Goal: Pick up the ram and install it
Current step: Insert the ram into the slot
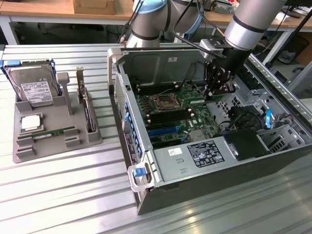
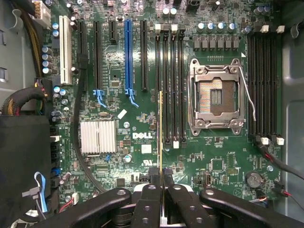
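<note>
Ram stick edge-on above the motherboard's memory slots

The ram, a thin green board seen as a narrow strip along its edge, stands upright over the black memory slots beside the open processor socket, its long side running parallel with them, its middle pinched at the gripper.

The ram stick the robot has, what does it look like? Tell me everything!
The ram is a long, thin green board, seen edge-on so it looks like a narrow line. The black fingers are shut around its middle. It hangs above the motherboard, over the black memory slots beside the open processor socket.
</note>
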